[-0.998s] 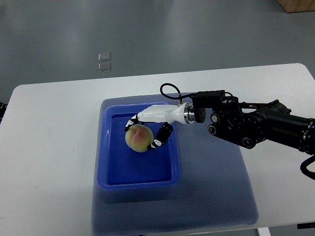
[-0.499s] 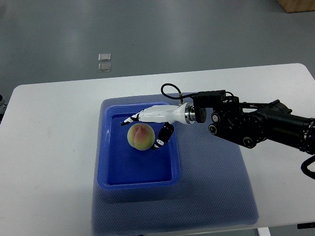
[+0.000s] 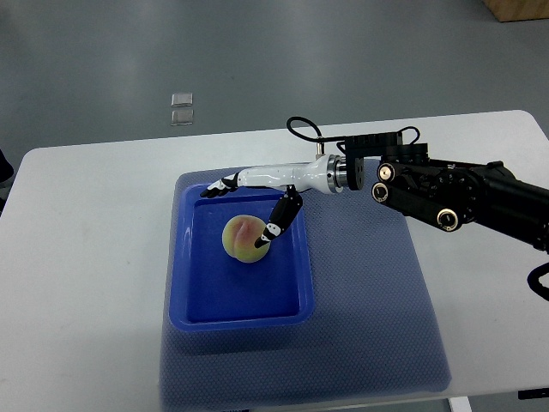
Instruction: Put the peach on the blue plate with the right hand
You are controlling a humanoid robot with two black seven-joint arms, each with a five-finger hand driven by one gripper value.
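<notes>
A yellow-green peach (image 3: 245, 239) with a pink blush lies inside the blue plate (image 3: 193, 296), a deep rectangular tray, toward its upper middle. My right hand (image 3: 244, 206) reaches in from the right, just above the peach, with its fingers (image 3: 220, 186) spread wide and holding nothing. The long fingers point left over the tray's far rim, and the thumb (image 3: 277, 224) hangs down close to the peach's right side. The black right arm (image 3: 455, 193) stretches back to the right edge.
The tray sits on a blue-grey mat (image 3: 377, 326) laid on a white table (image 3: 86, 257). Two small square plates (image 3: 182, 109) lie on the grey floor beyond the table. A brown box corner (image 3: 519, 9) shows at top right.
The right hand has let go of the peach: its fingers spread and lifted up toward the tray's far rim. The peach stays resting in the tray.
</notes>
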